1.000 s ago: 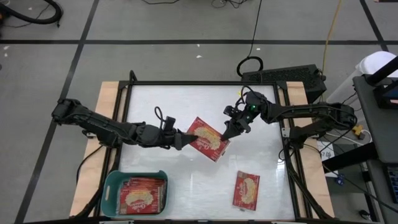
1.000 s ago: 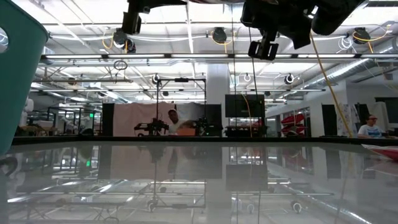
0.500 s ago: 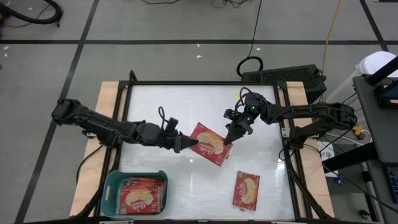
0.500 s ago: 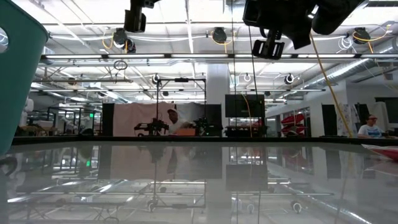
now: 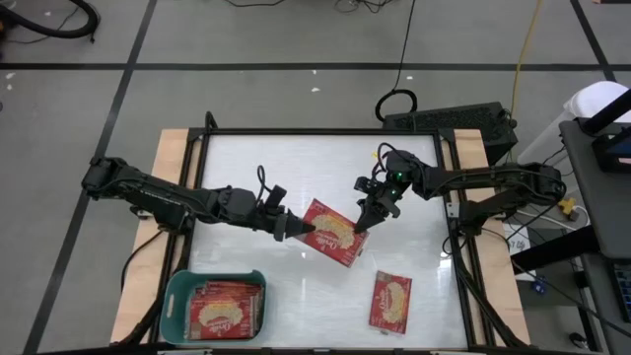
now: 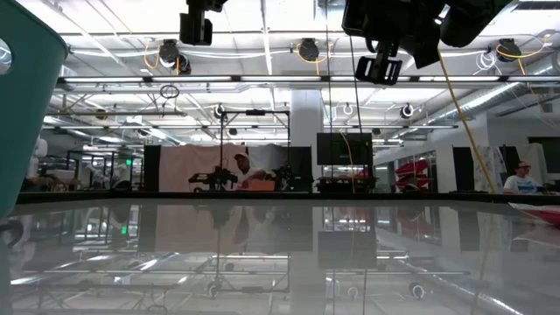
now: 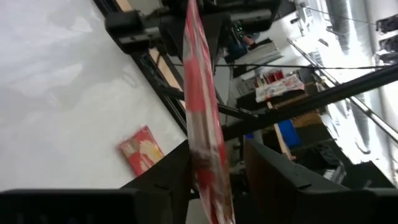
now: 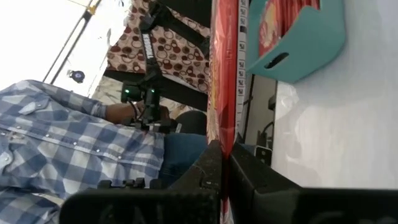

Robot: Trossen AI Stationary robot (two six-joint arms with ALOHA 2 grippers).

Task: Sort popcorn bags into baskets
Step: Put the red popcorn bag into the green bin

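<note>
You have one popcorn bag (image 5: pixel 333 234) lifted mid-frame, the left gripper (image 5: pixel 297 229) closing on one edge and the right gripper (image 5: pixel 362 223) clamped on the opposite edge, apparently handing over toward the basket (image 5: pixel 177 296) at lower left.

Grey tiled floor (image 5: pixel 79 99) with dark seams surrounds the glossy white table (image 5: pixel 246 158); black cables (image 5: pixel 404 49) trail across it; the low view shows ceiling trusses (image 6: pixel 262 83), round lamps (image 6: pixel 308 48), a dark monitor (image 6: pixel 343 149) and a seated person (image 6: pixel 522 178).
</note>
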